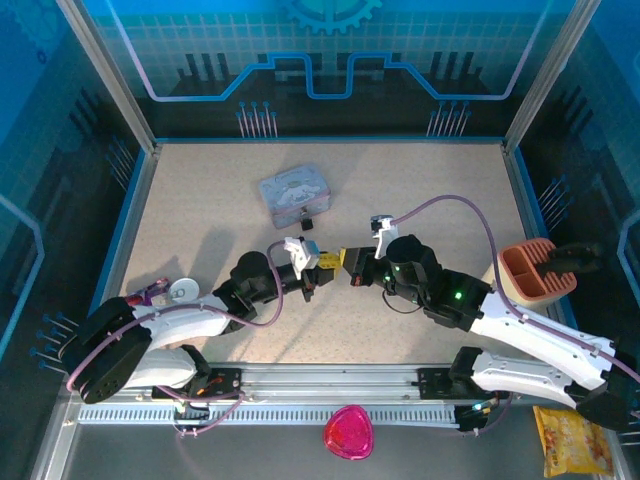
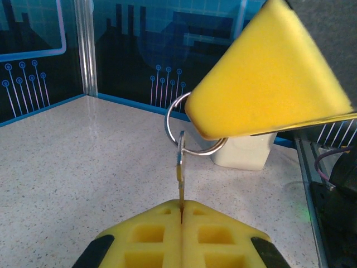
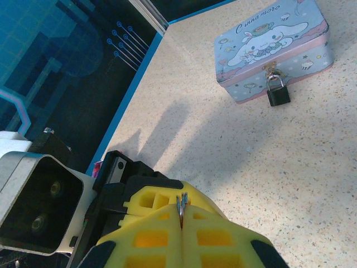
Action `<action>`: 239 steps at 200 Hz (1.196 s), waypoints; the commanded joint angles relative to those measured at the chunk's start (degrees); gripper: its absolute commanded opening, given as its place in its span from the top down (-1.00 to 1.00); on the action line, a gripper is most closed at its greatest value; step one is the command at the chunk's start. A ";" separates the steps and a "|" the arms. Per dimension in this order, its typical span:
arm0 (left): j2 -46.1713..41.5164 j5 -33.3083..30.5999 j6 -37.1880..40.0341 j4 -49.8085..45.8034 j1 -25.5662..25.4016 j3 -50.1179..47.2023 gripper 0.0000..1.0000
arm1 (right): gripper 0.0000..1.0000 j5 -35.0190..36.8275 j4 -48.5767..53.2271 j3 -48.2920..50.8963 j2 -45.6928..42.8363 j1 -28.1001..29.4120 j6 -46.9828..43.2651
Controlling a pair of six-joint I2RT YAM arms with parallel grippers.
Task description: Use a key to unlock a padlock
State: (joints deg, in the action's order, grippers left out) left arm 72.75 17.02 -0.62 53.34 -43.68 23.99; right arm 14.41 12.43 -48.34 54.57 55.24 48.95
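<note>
Padlock (image 3: 278, 95): one unit, with a dark body and a silvery shackle passed through the front clasp of the single tin (image 3: 273, 44); it sits against the tin's front wall, at the far half of the bench (image 1: 200, 200).

Key (image 2: 180, 167): one unit, held off the bench near mid-bench, well apart from the padlock; its blade end is clamped between the left jaws, which are closed, their two yellow pads (image 2: 162, 237) meeting with no visible gap; its head end hangs on one key ring (image 2: 167, 121).

Right jaws: closed on the key ring; the right wrist view shows the ring's wire pinched between the two pads; in the left wrist view one right pad (image 2: 268, 78) covers the ring's far side.

Top view: two arms, their jaws meeting tip to tip, on the near side of the tin.

Other items, one of each: orange basket (image 1: 530, 268) at the right edge; pink object (image 1: 347, 432) and yellow snack bag (image 1: 572, 440) on the front ledge.
</note>
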 commanded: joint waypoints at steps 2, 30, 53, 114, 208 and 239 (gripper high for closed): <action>-0.60 0.07 0.98 -0.11 -0.22 1.33 1.00 | 1.00 2.33 0.90 0.49 -1.54 0.90 0.45; -2.88 -2.15 3.60 -11.07 -0.12 3.74 1.00 | 0.65 7.14 6.72 0.09 -3.87 -1.02 -3.24; -4.08 -5.70 8.05 -29.99 -0.15 9.57 1.00 | 0.12 5.83 9.01 1.85 -6.37 -6.48 -5.86; 5.87 -14.79 16.67 -76.19 -0.83 33.89 1.00 | -0.36 -8.77 -3.30 17.36 -14.57 -20.78 -22.81; 11.11 -11.93 25.97 -99.72 -5.33 48.92 1.00 | -0.27 -38.47 -42.54 36.12 -13.28 -21.62 -34.91; 11.92 -12.04 26.53 -101.04 -6.40 49.83 1.00 | -0.22 -42.02 -48.45 37.25 -11.48 -21.53 -36.74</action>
State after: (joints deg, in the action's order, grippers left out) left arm 83.46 3.46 23.99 -43.05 -49.21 71.99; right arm -21.52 -24.34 -11.81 42.28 34.06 15.27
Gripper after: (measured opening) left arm 0.052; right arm 0.619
